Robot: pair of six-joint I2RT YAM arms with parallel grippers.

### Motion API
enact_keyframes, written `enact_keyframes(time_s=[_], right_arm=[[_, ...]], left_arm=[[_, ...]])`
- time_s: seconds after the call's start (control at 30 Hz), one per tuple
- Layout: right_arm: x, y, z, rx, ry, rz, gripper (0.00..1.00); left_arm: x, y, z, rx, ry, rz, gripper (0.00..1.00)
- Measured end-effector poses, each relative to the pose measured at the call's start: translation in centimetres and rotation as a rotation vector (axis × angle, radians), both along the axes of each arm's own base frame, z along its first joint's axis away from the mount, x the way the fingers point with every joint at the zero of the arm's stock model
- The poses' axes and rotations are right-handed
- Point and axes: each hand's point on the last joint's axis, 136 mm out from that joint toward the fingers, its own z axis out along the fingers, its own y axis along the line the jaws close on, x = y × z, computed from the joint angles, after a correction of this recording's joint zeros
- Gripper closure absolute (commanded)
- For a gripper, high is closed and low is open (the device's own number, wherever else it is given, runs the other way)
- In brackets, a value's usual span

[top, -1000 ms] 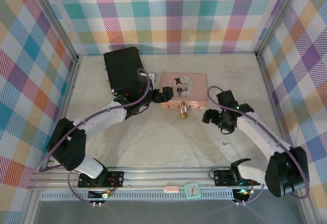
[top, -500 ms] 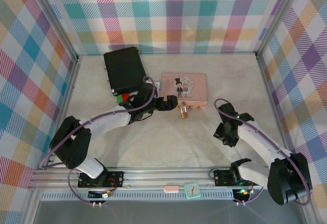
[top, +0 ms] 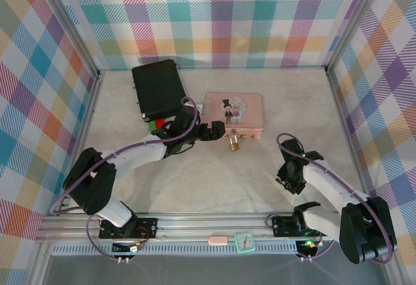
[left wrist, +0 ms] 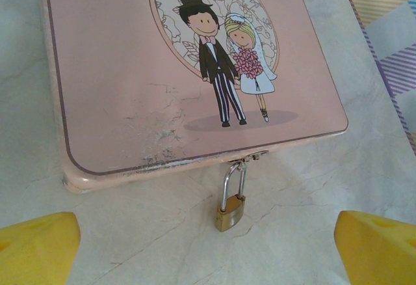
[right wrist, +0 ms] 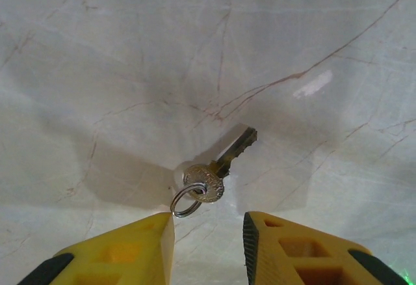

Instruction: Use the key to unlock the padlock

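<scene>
Robot test cell, laboratory type.
Marble-look worktop (top: 214,181) enclosed by plaid panels (top: 221,18); aluminium rail (top: 214,223) carries bolted arm bases (top: 123,224).

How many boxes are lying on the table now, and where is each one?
2. The black case lies at the far left; the pink tin lies just right of it, the padlock on its near clasp. None seems hidden.

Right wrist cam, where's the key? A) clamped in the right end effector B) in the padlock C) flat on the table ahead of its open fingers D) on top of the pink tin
C: the key lies on the table just beyond the right end effector, jaws apart; the padlock hangs from the pink tin with no key at it.
</scene>
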Motion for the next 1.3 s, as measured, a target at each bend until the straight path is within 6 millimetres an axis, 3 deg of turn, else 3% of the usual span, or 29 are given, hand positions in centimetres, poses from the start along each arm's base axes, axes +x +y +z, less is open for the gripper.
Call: enact_keyframes(time_s=[0.27,0.47,0.6,0.7,0.83,1.03,1.13,1.3], right_arm=[[0.4,-0.3,-0.7,-0.001,0.003,-0.024,0.8],[0.7,-0.2,-0.6,-0.002,0.002,0.0,1.0],[0.8,0.1,-0.5,0.01,-0.002,0.048,1.0],[1.9,1.6,0.1,0.085,-0.052,0.129,1.0],[5.0,5.5,3.2,0.254,-0.187,0.292,1.0],[9.2,13.2,11.3,0.539,-0.427,0.63,1.0],[9.8,16.0,14.1,0.648,-0.49,0.774,1.0],[10.0,19.1,16.6,0.749,-0.535,0.936,1.0]], left_arm=[[-0.3,0.6,-0.4,0.012,0.003,0.013,0.0],[-0.4,1.1,0.4,0.006,-0.019,0.03,0.0],[-0.4,1.4,0.5,0.009,-0.026,0.041,0.0],[-0.4,1.4,0.5,0.005,-0.022,0.044,0.0],[-0.6,1.0,0.6,-0.039,0.011,0.055,0.0],[-0.4,-0.6,0.9,-0.171,0.138,0.098,0.0],[-0.4,-1.6,1.4,-0.28,0.223,0.126,0.0],[-0.1,-3.5,2.0,-0.509,0.364,0.171,0.02]])
